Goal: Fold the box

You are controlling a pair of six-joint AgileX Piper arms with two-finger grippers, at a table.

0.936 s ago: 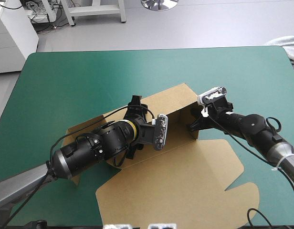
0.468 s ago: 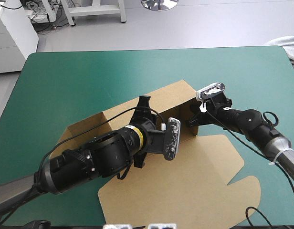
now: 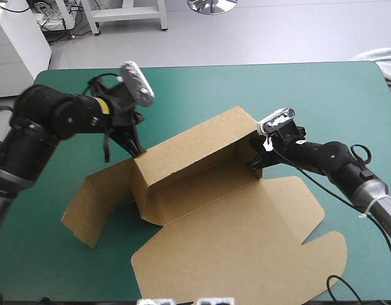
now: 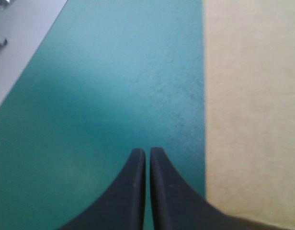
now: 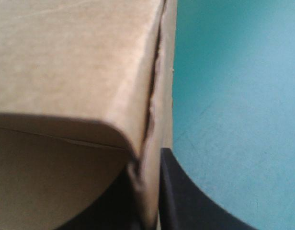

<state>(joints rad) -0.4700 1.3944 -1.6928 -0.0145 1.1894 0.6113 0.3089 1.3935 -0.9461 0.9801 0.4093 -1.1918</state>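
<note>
The brown cut-board box (image 3: 208,190) lies mid-way on the teal-green-covered table (image 3: 297,95), back wall raised. The right pincer (image 3: 254,164) is clamped on its right end wall. The left pincer (image 4: 147,151), pressed together and empty, hovers behind the far-left corner. Wall-raising seems under way; next, the splayed left end flap (image 3: 94,203) likely needs lifting and tucking.

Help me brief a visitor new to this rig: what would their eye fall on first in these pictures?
The brown box, half built in the middle of the teal-green table: one long wall stands, a wide lid lies flat toward the near edge. The right gripper is shut on its right end wall. The left gripper, shut and empty, points down by the wall's left corner.
</note>
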